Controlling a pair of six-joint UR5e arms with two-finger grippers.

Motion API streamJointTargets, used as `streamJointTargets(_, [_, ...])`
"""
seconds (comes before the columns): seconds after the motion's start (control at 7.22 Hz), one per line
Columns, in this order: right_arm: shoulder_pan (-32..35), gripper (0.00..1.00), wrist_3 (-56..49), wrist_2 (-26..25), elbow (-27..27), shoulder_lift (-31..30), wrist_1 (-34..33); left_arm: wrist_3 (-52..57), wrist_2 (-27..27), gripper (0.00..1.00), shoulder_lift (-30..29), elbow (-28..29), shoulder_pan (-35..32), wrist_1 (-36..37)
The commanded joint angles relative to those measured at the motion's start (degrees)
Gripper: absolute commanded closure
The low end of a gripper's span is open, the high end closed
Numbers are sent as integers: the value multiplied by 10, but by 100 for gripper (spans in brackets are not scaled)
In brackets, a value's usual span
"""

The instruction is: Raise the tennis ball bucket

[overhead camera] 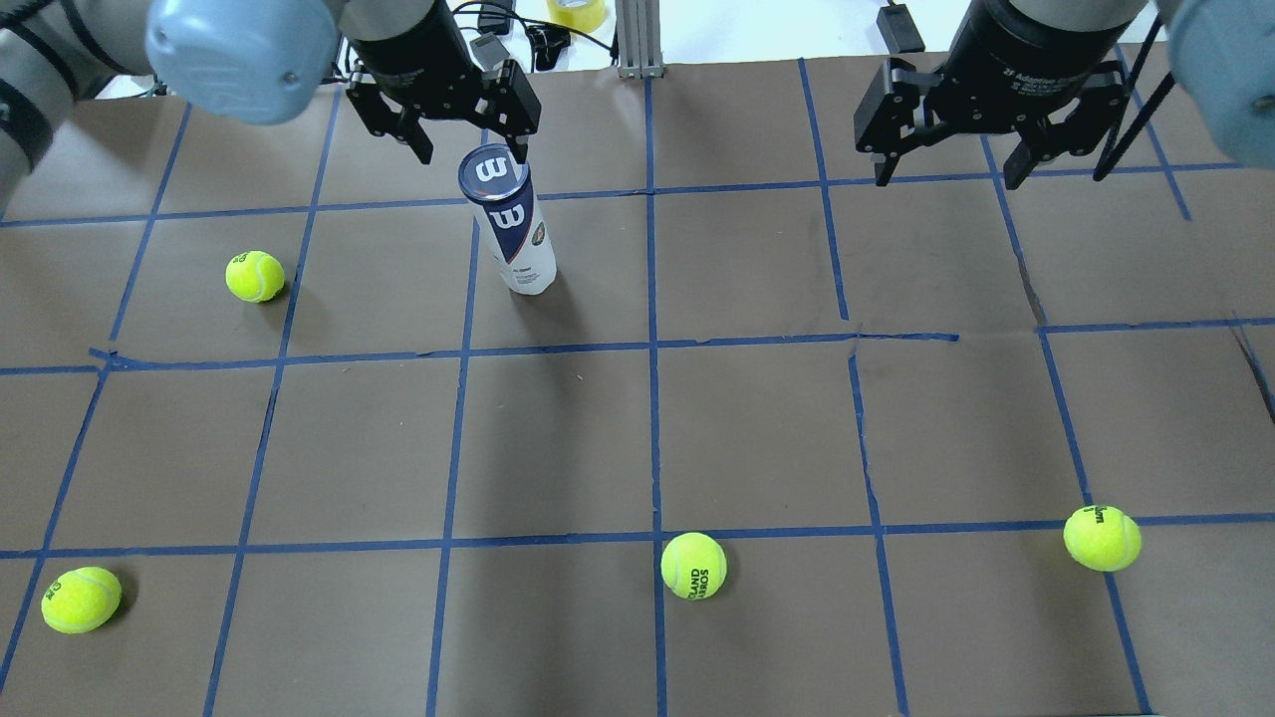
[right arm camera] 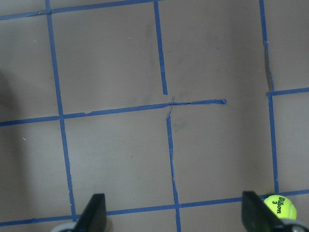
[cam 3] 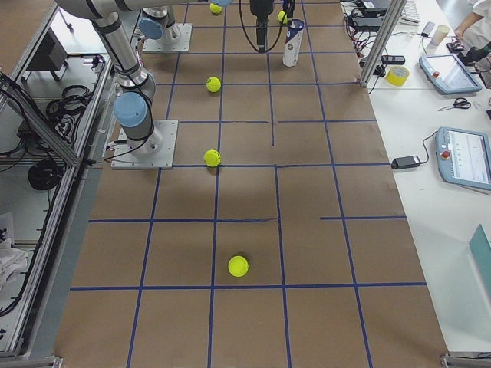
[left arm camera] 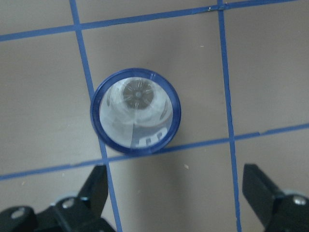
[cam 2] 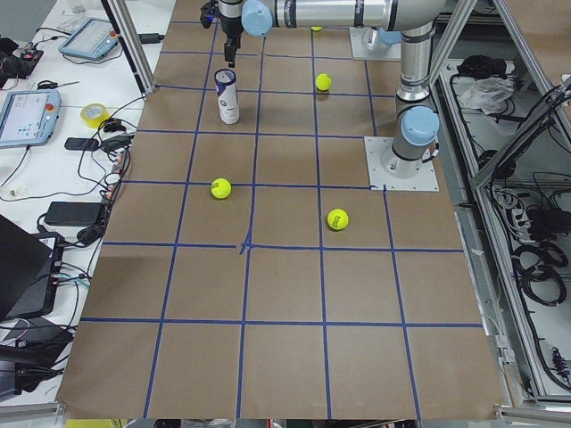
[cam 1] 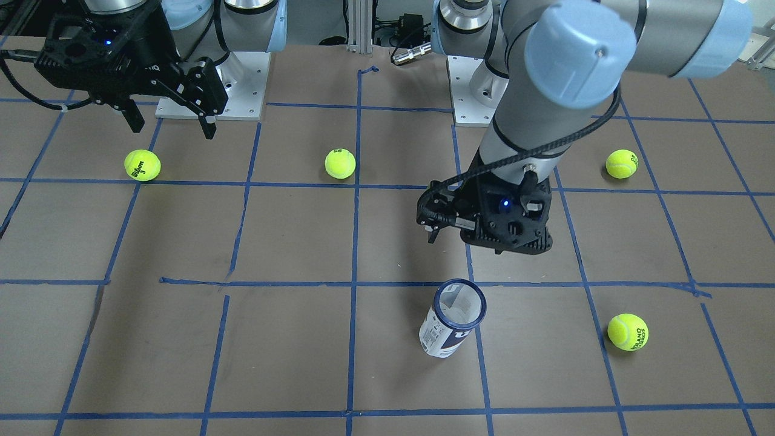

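Note:
The tennis ball bucket (overhead camera: 510, 227) stands upright on the brown table: a clear can with a white label, a navy band and a dark blue rim. It also shows in the front view (cam 1: 451, 321) and the left wrist view (left arm camera: 136, 110). My left gripper (overhead camera: 470, 149) is open and empty. It hovers above the can, a little to its robot side. In the left wrist view (left arm camera: 176, 176) the can's rim lies just beyond the fingertips, not between them. My right gripper (overhead camera: 948, 174) is open and empty, high over the table's right part, far from the can.
Several yellow-green tennis balls lie around on the table: one left of the can (overhead camera: 255, 276), one at the front left (overhead camera: 81, 599), one front middle (overhead camera: 693, 566), one front right (overhead camera: 1102, 538). Blue tape lines grid the table.

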Motion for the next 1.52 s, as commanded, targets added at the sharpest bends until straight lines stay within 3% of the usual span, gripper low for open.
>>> streamJointTargets(0.0, [-3,0,-4,2,0,2,-3,9,32,0,47,22,45,-85])
streamJointTargets(0.55, [-6,0,-5,7,-27,25,-2,21,52,0,117,-53,113,-81])
streamJointTargets(1.38, [-6,0,-2,5,-15,28,3,22,45,0,153,-108,106,-56])
